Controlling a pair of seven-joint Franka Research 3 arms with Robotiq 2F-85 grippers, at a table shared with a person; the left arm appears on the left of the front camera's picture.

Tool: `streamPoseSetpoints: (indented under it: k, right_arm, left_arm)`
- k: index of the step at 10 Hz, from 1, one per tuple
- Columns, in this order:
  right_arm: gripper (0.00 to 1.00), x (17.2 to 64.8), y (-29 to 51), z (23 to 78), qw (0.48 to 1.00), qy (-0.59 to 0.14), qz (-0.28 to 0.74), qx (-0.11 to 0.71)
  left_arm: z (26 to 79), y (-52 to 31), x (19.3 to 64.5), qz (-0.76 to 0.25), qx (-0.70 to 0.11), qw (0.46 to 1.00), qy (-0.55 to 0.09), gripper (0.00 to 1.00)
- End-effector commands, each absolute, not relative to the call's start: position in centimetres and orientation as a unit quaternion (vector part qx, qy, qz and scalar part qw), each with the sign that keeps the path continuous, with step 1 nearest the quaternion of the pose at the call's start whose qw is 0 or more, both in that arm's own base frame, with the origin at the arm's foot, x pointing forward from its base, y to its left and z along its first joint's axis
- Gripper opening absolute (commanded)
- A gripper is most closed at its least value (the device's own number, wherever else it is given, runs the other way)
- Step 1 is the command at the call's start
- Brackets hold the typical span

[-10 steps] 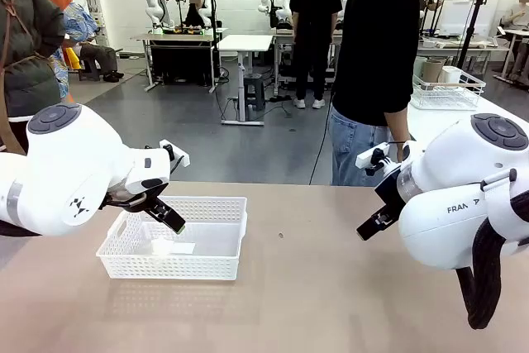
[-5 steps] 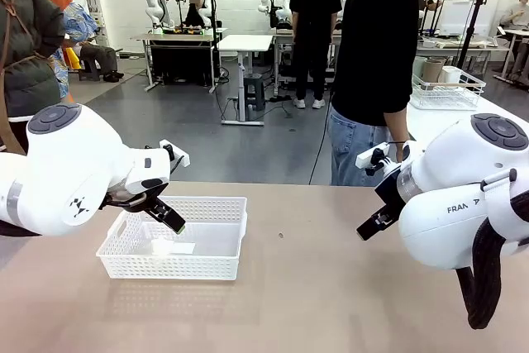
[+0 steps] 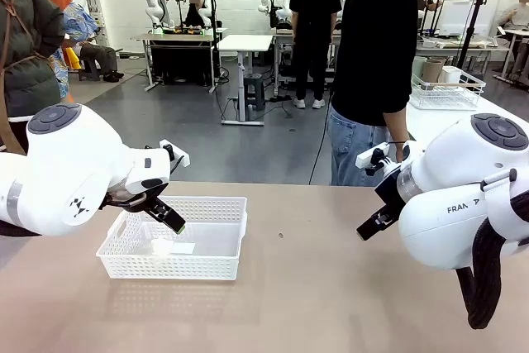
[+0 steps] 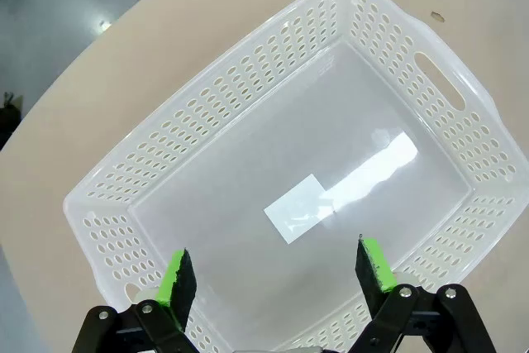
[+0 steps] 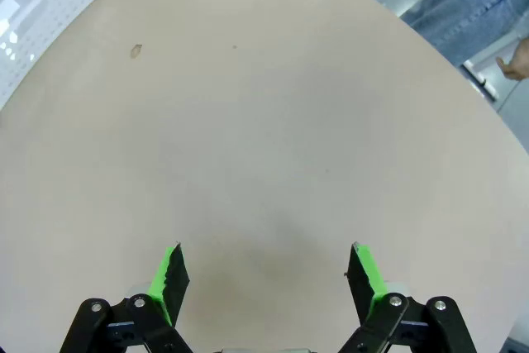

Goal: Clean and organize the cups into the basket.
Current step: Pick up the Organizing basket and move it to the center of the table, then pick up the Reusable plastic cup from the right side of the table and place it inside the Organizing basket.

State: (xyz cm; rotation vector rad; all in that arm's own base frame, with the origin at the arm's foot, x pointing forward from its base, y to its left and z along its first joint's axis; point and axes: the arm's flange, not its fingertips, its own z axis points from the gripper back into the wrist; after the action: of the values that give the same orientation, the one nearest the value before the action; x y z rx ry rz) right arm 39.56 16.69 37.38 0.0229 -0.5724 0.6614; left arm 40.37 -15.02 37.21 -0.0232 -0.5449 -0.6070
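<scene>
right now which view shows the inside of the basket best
Left wrist view: it looks straight down into the basket, with most of its floor and a label visible. Front view shows it side-on; right wrist view catches one corner.

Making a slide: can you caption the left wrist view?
Open left gripper poised above the white basket, a label on its floor.
</scene>
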Motion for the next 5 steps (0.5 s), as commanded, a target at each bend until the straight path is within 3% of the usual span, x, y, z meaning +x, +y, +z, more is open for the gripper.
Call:
streamPoseSetpoints:
  k: [1,4,5]
  right_arm:
    - [1.0,39.6,16.7,37.4,0.906,-0.277,0.32,0.011]
    - [1.0,39.6,16.7,37.4,0.906,-0.277,0.32,0.011]
    - [1.0,37.6,16.6,39.4,0.897,-0.272,0.348,0.012]
  left_arm:
    - [37.2,-15.0,40.4,-0.295,-0.011,0.918,-0.265,1.0]
    - [37.2,-15.0,40.4,-0.295,-0.011,0.918,-0.265,1.0]
    - [39.6,-14.8,39.0,-0.288,-0.011,0.917,-0.275,1.0]
